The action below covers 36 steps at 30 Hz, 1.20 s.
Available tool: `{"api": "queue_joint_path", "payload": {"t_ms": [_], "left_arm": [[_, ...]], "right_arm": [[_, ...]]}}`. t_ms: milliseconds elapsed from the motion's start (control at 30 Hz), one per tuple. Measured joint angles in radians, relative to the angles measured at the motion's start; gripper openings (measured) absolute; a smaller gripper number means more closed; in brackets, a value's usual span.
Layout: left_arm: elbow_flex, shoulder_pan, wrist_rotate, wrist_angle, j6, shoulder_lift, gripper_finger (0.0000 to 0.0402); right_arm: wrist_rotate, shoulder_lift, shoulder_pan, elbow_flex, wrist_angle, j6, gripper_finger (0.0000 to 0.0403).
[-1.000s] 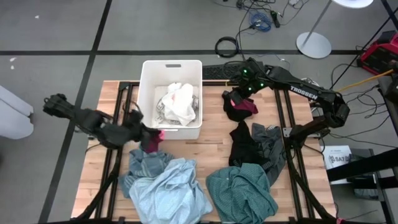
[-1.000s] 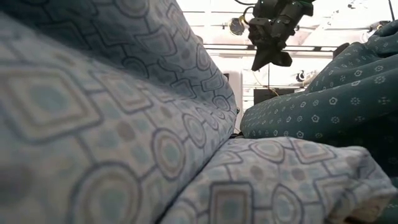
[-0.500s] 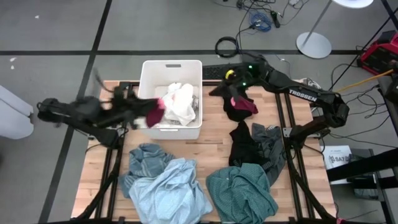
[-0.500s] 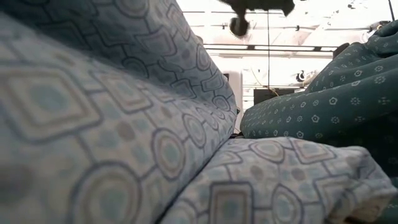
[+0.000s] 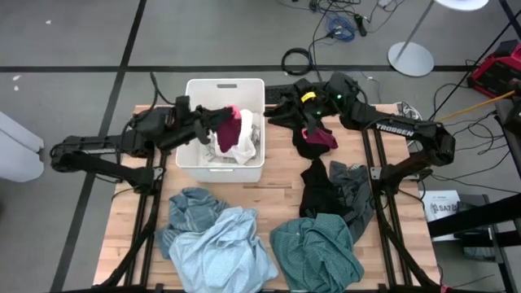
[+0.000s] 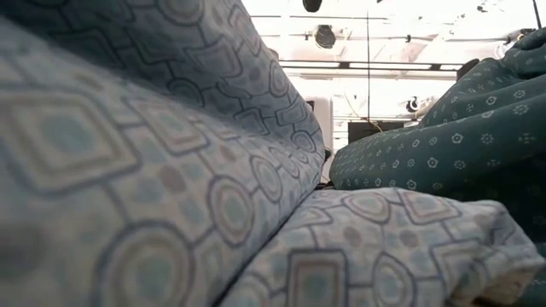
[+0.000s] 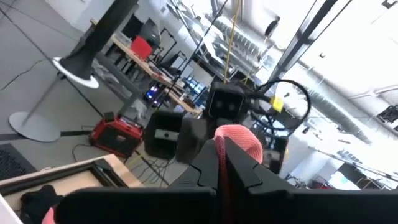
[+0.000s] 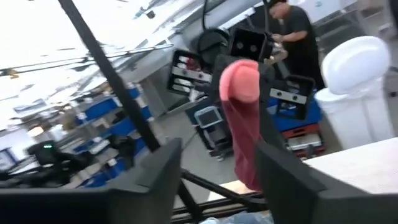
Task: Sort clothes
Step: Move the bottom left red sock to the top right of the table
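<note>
- Sorting was judged partly done: white-grey clothes (image 5: 238,140) already lay in the bin (image 5: 195,91).
- A magenta garment (image 5: 230,127) was held over the bin by the left gripper (image 5: 213,120); fingers were closed on it, the cloth seen pinched between them in the left wrist view (image 7: 239,140).
- A black-and-red garment (image 5: 313,138) was held by the right gripper (image 5: 303,120) above the bench's (image 5: 277,175) far middle part, just beside the bin; pink-red cloth (image 8: 245,118) was seen clamped between its fingers.
- Left on the bench: a black and dark grey heap (image 5: 332,189), a teal shirt (image 5: 316,251), a light blue shirt (image 5: 218,251) and a striped teal piece (image 5: 186,213).
- Most of the pile was judged still unsorted.
- The low view was almost filled by the light blue (image 6: 153,162) and teal (image 6: 426,153) fabric near the lens.
- Nothing was seen blocking the bin's opening; the two grippers were near each other across the bin's right wall, so a clash was judged possible.
- A person (image 8: 297,31) was seen in the room beyond, well apart from the bench.
</note>
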Motion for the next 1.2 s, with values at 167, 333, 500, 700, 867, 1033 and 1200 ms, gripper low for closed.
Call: {"api": "queue_joint_path", "payload": {"t_ms": [167,333,500,700,867,1033,1200], "left_arm": [[0.0,0.021,0.02,0.015,-0.028,0.032,0.0003],[0.0,0.052,0.072,0.05,-0.088,0.083,0.0003],[0.0,0.073,0.117,0.095,-0.105,0.115,0.0007],[0.0,0.094,0.135,0.093,-0.13,0.123,0.0009],[0.0,0.117,0.2,0.107,-0.105,0.123,0.001],[0.0,0.133,0.259,0.078,-0.104,0.122,0.0017],[0.0,0.158,0.266,-0.009,-0.103,0.093,0.0057]], "right_arm": [[0.127,0.04,0.067,0.0,0.009,-0.114,0.0272],[0.256,0.064,0.114,0.0,0.008,-0.217,0.0286],[0.287,0.065,0.12,0.0,0.011,-0.247,0.0268],[0.284,0.067,0.109,0.0,-0.081,-0.187,0.0156],[0.285,0.067,0.108,0.0,-0.048,-0.21,0.0016],[0.284,0.065,0.092,0.0,-0.038,-0.195,0.0003],[0.282,0.007,0.052,-0.001,-0.123,-0.214,0.0001]]}}
